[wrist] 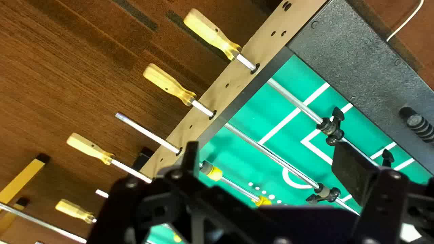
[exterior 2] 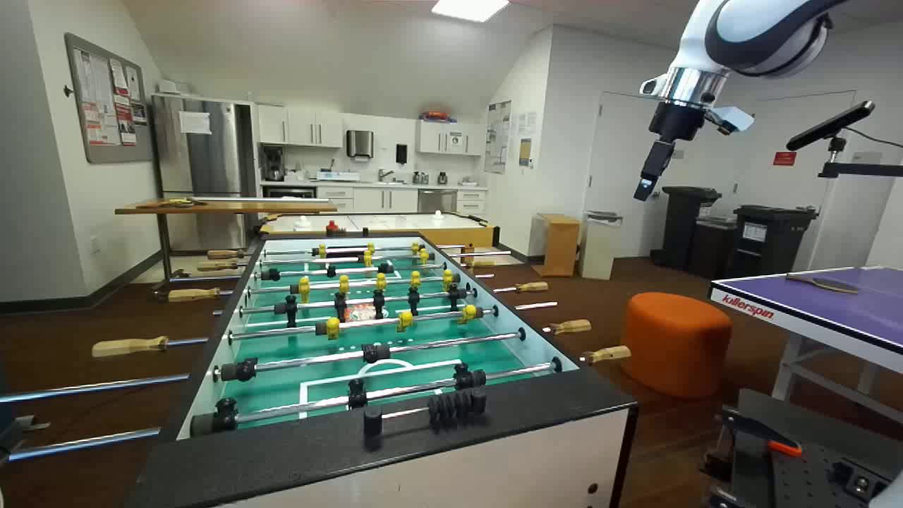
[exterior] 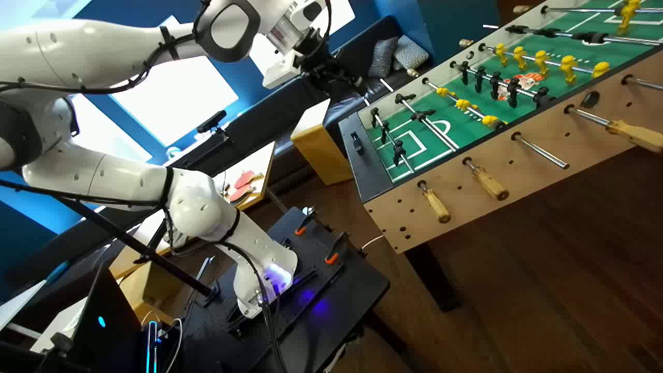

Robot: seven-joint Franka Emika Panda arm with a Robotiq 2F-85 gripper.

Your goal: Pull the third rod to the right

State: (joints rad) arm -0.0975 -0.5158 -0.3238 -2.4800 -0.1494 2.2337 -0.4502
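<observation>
A foosball table holds several metal rods. The third rod (exterior: 540,150) from the near end carries yellow players. Its bare end, without a handle, sticks out of the tan side wall. That bare end also shows in an exterior view (exterior 2: 536,305) and in the wrist view (wrist: 148,133). A wooden handle (exterior 2: 130,346) is on its opposite end. My gripper (wrist: 271,164) is open and empty, its two black fingers wide apart beside the foosball table. In both exterior views my gripper (exterior: 344,83) (exterior 2: 643,188) hangs in the air, well above the table's height and apart from the rods.
The first rod's wooden handle (wrist: 213,35) and the second rod's wooden handle (wrist: 169,84) stick out beside the bare rod end. The fourth rod's handle (wrist: 90,147) is on the bare end's other side. A black end ledge (exterior 2: 395,441) carries score counters. An orange stool (exterior 2: 677,344) stands beyond.
</observation>
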